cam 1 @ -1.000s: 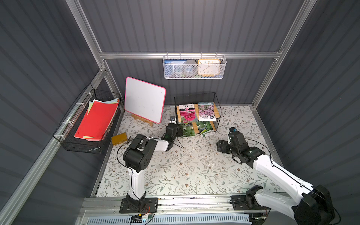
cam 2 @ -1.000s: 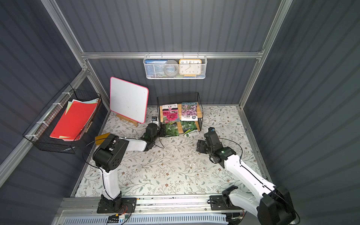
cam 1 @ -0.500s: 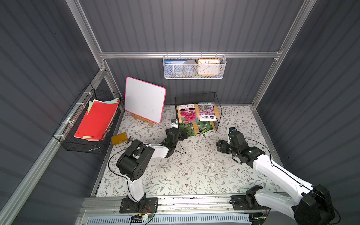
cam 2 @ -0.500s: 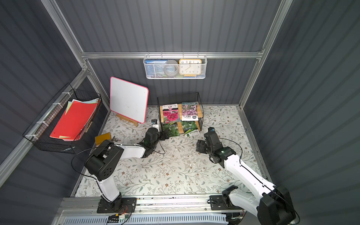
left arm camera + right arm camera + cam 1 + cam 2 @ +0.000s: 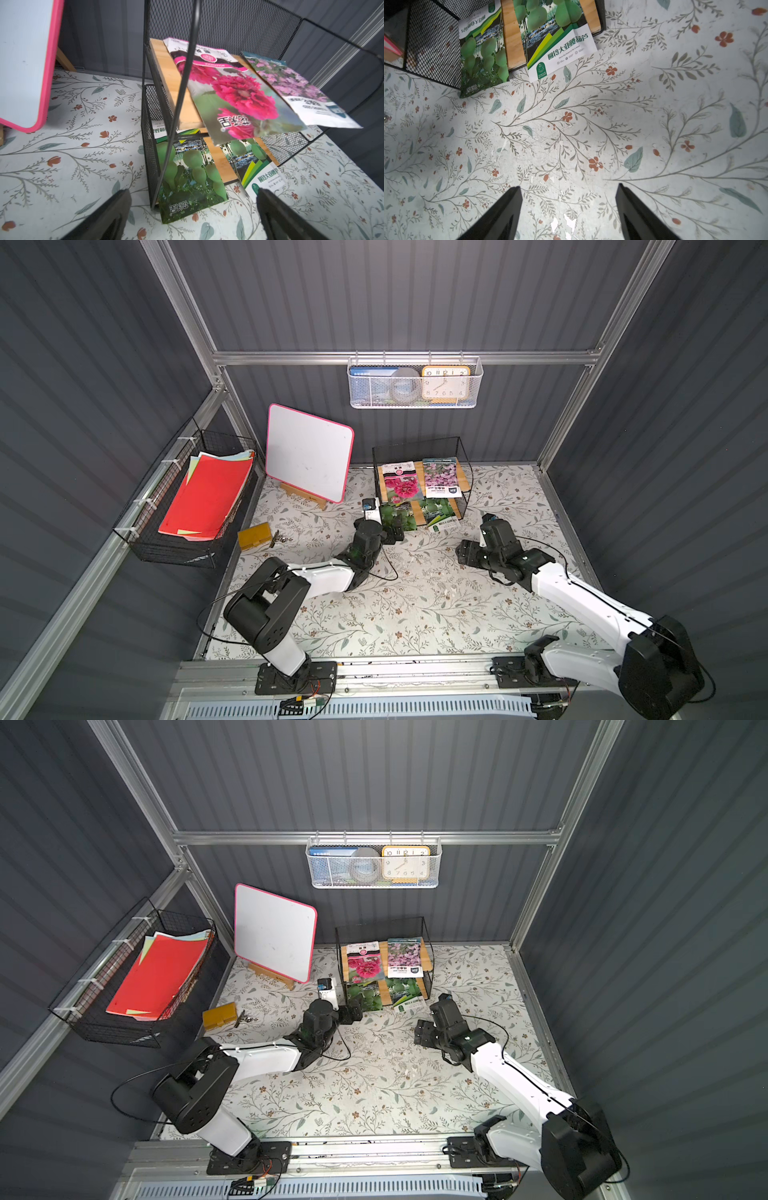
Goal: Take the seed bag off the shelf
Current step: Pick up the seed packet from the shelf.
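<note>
The shelf (image 5: pixel 418 470) (image 5: pixel 383 952) is a black wire rack with two wooden boards, standing at the back of the mat. A red-flower seed bag (image 5: pixel 401 483) (image 5: pixel 239 97) and a purple-flower one (image 5: pixel 441 477) lie on its upper board (image 5: pixel 176 93). Two green gourd bags (image 5: pixel 400 517) (image 5: pixel 441 515) lie on the lower board (image 5: pixel 512 41) and stick out past its front edge. My left gripper (image 5: pixel 392 533) (image 5: pixel 193 199) is wide open, raised above the mat just before the left green bag (image 5: pixel 187 180), touching nothing. My right gripper (image 5: pixel 465 553) (image 5: pixel 569 193) hangs open over bare mat, right of the shelf's front.
A pink-framed whiteboard (image 5: pixel 309 452) on a wooden easel stands left of the shelf. A black wire basket with red papers (image 5: pixel 199 497) hangs on the left wall. A white mesh basket with a clock (image 5: pixel 415 385) hangs on the back rail. A yellow block (image 5: pixel 254 535) lies near the left wall.
My left arm has raised its gripper in front of the lower left green bag, with the jaws opening wider. The right arm has stayed put.
</note>
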Robot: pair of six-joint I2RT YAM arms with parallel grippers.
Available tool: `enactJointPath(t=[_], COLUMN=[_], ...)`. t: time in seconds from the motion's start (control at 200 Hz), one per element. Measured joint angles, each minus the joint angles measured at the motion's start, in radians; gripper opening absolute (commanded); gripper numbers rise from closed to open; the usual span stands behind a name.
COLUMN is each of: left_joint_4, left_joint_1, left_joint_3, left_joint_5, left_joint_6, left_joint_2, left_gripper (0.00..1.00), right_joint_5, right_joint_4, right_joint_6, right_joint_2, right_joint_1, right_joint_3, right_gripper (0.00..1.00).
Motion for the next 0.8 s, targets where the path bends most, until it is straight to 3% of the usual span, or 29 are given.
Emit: enactJointPath(t=[0.205, 0.39, 0.595, 0.8], left_joint_4=[-0.050, -0.128, -0.225, -0.314], left_joint_1=[0.000, 0.000, -0.001, -0.001], left_joint_3=[-0.041, -0.015, 0.058, 0.225], left_joint_5=[-0.003, 0.021, 0.035, 0.002], left_joint_6=[-0.042, -0.046, -0.049, -0.077], left_joint_2=[-0.176, -0.240, -0.240, -0.187], left_gripper=[1.00, 1.00, 1.00, 1.00], right_joint_5=[0.042, 0.097, 0.172, 0.269], right_joint_4=[0.111, 0.210, 0.229, 0.254], right_joint_6=[0.245, 0.424, 0.498, 0.501], right_joint_2=[0.001, 0.055, 0.113, 0.134], right_joint_1=[0.089, 0.147, 0.153, 0.153], right_joint_3=[-0.012, -0.006, 0.067, 0.174], right_gripper=[0.75, 0.73, 0.72, 0.72])
